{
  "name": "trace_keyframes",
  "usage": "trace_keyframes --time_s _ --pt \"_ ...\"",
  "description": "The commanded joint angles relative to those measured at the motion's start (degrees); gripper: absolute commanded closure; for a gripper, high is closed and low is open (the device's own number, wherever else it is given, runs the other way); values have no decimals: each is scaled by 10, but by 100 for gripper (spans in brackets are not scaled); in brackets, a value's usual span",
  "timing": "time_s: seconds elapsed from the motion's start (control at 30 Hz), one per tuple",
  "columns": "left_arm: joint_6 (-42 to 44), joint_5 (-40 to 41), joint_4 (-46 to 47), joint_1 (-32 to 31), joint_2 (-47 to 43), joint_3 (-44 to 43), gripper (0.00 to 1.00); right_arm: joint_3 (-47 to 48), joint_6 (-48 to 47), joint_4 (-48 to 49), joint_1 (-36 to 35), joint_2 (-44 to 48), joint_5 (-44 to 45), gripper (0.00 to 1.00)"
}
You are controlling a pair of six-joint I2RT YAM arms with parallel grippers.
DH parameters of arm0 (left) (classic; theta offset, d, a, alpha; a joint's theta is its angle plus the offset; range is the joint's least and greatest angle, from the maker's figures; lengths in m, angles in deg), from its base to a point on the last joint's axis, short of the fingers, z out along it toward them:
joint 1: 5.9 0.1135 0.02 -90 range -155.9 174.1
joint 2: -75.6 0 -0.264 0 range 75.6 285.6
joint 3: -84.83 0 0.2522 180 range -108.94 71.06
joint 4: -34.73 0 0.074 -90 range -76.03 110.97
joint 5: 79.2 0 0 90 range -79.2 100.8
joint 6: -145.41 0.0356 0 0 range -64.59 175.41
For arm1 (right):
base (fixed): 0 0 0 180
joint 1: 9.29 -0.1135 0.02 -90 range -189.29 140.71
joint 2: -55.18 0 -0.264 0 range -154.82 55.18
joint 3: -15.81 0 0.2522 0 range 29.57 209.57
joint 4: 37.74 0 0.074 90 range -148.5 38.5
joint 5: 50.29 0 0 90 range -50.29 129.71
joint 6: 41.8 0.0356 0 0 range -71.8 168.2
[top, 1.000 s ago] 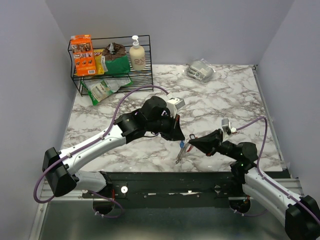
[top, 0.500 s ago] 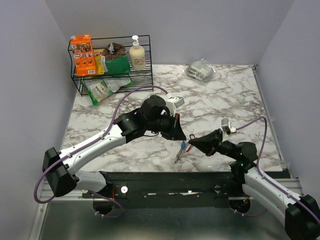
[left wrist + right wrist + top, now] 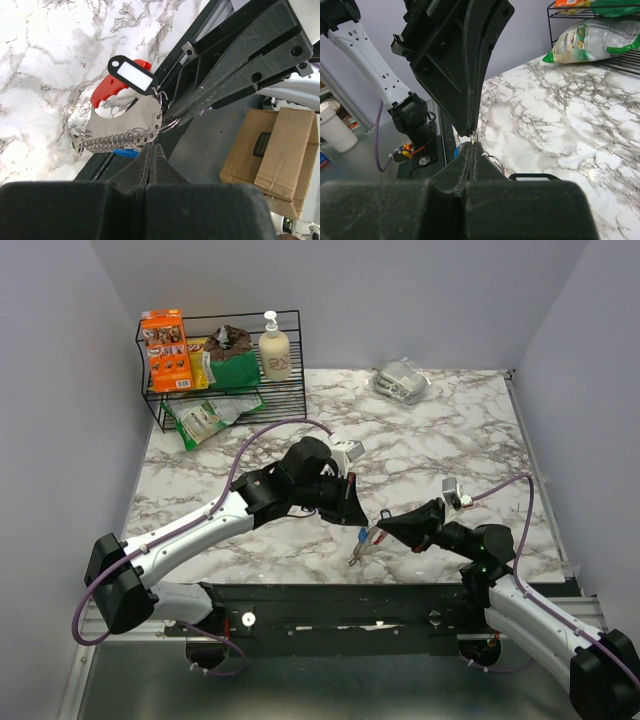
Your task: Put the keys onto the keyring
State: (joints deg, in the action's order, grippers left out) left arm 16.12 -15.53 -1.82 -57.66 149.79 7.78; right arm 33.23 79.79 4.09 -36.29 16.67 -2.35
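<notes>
Evidently the threading step is in hand: both arms meet over the near edge of the bench [image 3: 50,50], low and centre in the overhead view, and the whole bundle hangs between them.

In the left wrist view the left fingers [image 3: 142,165] rise from the bottom centre, pressed together at their tips. They appear to nip the lower edge of a flat silver key [image 3: 142,117] just where the chain [image 3: 112,142] ends, though which piece they truly bear on is hard to tell. The right fingers [image 3: 235,65] come in from the upper right, drawn to a narrow point and pinched on a small ring [image 3: 169,123] of the keyring. The red clip [image 3: 116,86] and a black tag [image 3: 132,75] with a white label sit at centre left of that view. A blue key head [image 3: 125,153] peeks out under the chain, just beside the left fingertips.

The right wrist view shows the two sets of tips almost touching at frame centre, one above the other.

My judgement is that no key is clearly threaded through the held ring yet. The next move calls for very fine alignment, with the key's hole brought to the ring's split end while the right fingers hold the ring steady. With both pinches so slight, a small twist could slip the key or drop the bundle off the bench edge.
</notes>
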Motion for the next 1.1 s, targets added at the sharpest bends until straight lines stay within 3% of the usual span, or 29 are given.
trace_keyframes --time_s 0.0,1.07 --pt "-11 -18 30 2 -3 2 100 -4 -7 30 -2 -2 10 100" --pt "-32 -21 83 23 1 23 100 -9 -11 27 -3 0 6 100"
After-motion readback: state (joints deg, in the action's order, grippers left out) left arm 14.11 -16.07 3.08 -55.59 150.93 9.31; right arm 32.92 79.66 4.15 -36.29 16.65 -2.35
